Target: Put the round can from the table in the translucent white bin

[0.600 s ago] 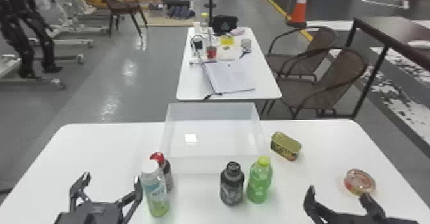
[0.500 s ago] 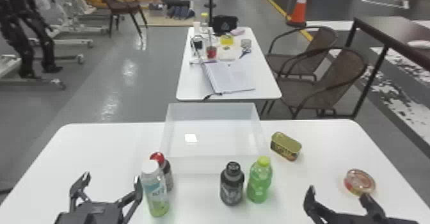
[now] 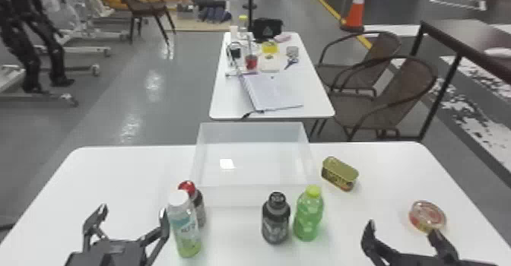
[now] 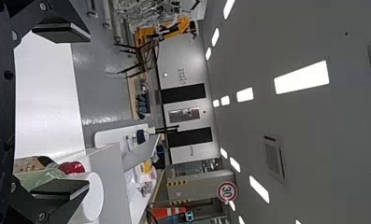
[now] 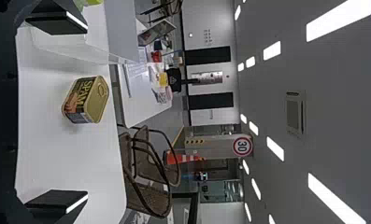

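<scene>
With twelve o'clock at the table's [image 3: 114,178] far edge and the bin [image 3: 253,132] as the centre, the round can [image 3: 427,214] is seen at four o'clock, on the tabletop, well apart from the bin. The right gripper [image 3: 403,228] is held at the can's seven o'clock, its fingers spread apart with nothing gripped; one fingertip overlaps the can's near edge in the head view, but the can is not touched. The left gripper [image 3: 133,210] is placed at eight o'clock, its fingers also parted, near the white-capped bottle [image 3: 184,227]. The red-capped bottle [image 3: 199,208] is partly hidden behind that bottle. The black bottle [image 3: 275,221] and green bottle [image 3: 308,216] are stood upright towards five o'clock, and the Spam tin [image 3: 339,173] is set at three.
</scene>
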